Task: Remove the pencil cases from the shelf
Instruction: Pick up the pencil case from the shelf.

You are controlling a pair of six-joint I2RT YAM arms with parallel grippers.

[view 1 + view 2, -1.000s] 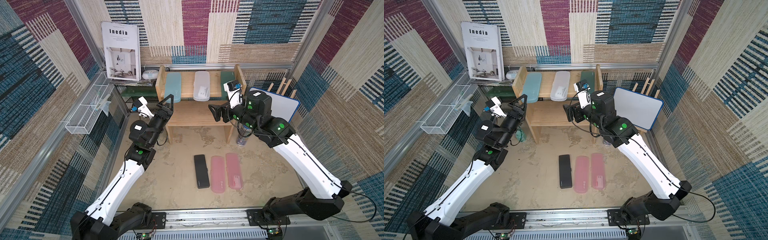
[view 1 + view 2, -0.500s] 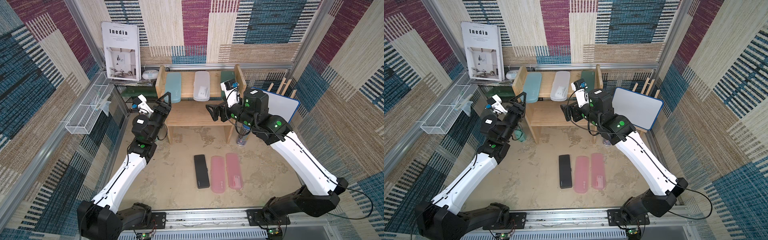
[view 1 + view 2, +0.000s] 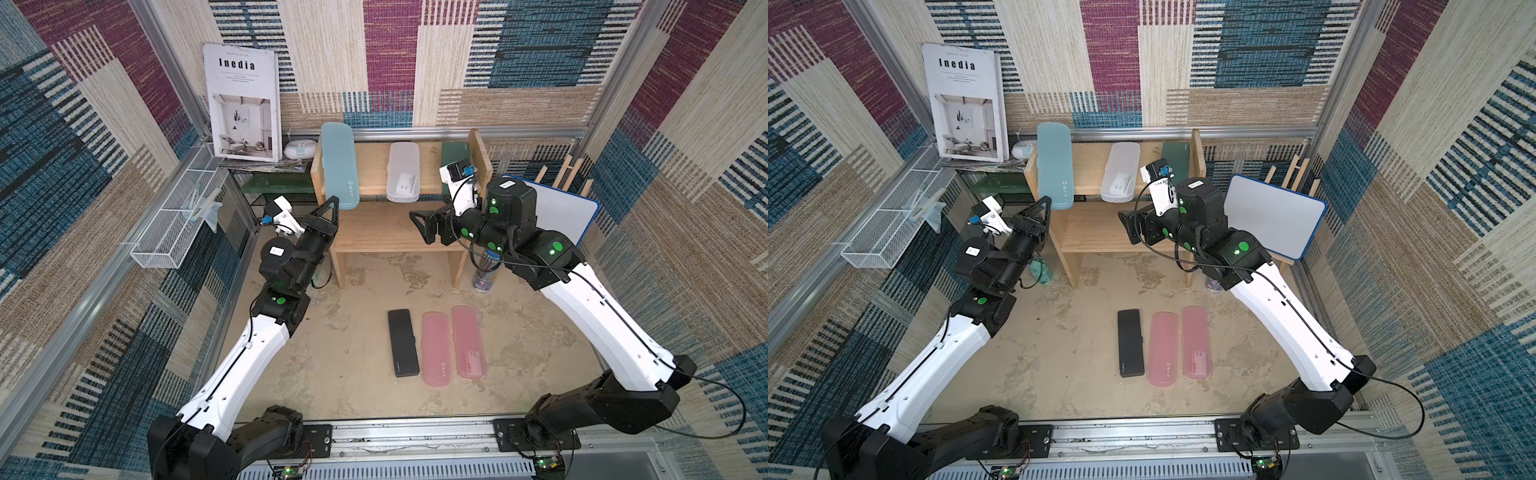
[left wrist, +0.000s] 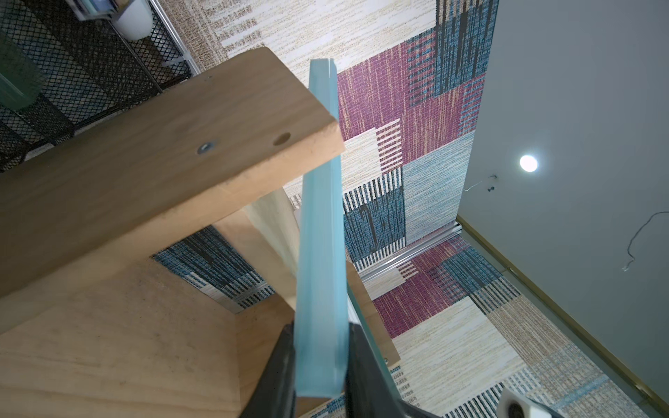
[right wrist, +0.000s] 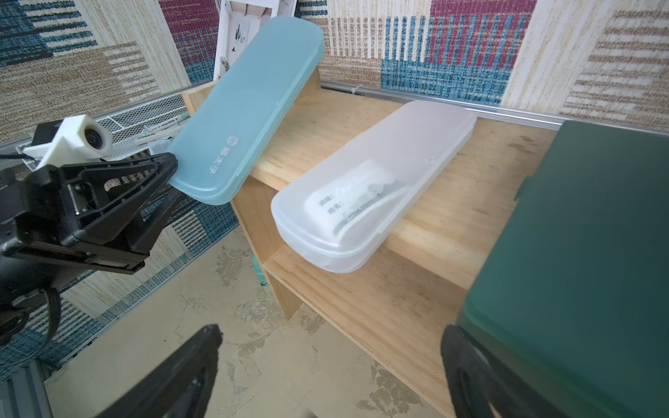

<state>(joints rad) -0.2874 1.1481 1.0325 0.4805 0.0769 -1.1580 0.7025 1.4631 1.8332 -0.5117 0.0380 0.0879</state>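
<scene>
One teal case (image 4: 320,235) pinched at near end by left claw (image 4: 321,336) | right claw (image 5: 333,343) agape beside green case (image 5: 579,253)

We can read only the word "Inedia", in bold black letters on the white cover of the magazine (image 3: 243,102) standing at about eleven o'clock in a top view. The small white print on the teal pencil case (image 5: 246,112) and the lines on the card (image 5: 347,202) inside the clear pencil case (image 5: 416,144) are too blurred for us to make out.
</scene>
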